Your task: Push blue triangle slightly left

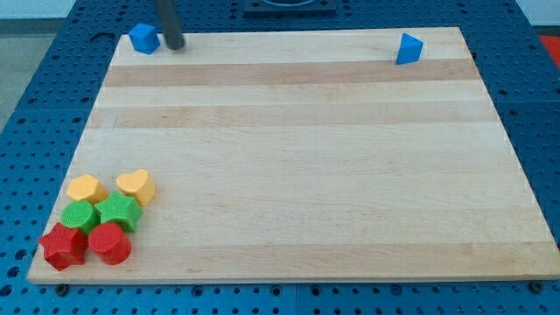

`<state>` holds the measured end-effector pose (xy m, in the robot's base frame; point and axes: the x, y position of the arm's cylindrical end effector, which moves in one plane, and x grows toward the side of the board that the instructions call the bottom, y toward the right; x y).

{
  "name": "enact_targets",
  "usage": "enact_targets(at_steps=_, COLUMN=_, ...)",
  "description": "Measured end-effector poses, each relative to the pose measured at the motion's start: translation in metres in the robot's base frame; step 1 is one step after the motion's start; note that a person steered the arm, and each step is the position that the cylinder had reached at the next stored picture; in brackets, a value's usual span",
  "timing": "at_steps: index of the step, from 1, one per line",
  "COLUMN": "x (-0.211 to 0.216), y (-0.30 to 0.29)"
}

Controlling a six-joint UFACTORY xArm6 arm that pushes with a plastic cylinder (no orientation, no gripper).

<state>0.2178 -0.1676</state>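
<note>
The blue triangle (pixel 408 49) sits near the top right corner of the wooden board (pixel 297 166). My tip (pixel 175 45) is at the board's top left, far to the left of the triangle. It stands just right of a blue cube (pixel 144 38), close to it; I cannot tell if they touch.
A cluster of blocks lies at the bottom left: a yellow hexagon (pixel 87 188), a yellow heart (pixel 136 185), a green round block (pixel 79 216), a green star (pixel 119 212), a red star (pixel 64 246) and a red round block (pixel 109 243). A blue pegboard surrounds the board.
</note>
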Motion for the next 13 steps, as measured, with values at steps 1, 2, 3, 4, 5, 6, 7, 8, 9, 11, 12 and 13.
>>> enact_targets(at_steps=1, x=0.000, y=0.087)
enact_targets(at_steps=2, x=0.000, y=0.177)
enact_targets(at_steps=3, x=-0.006, y=0.260)
enact_targets(at_steps=4, x=-0.014, y=0.344)
enact_targets(at_steps=5, x=0.003, y=0.411)
enact_targets(at_steps=6, x=0.020, y=0.395)
enact_targets(at_steps=7, x=0.037, y=0.345)
enact_targets(at_steps=8, x=0.063, y=0.292)
enact_targets(at_steps=9, x=0.064, y=0.303)
enact_targets(at_steps=11, x=0.088, y=0.340)
enact_targets(at_steps=12, x=0.098, y=0.255)
enact_targets(at_steps=13, x=0.098, y=0.174)
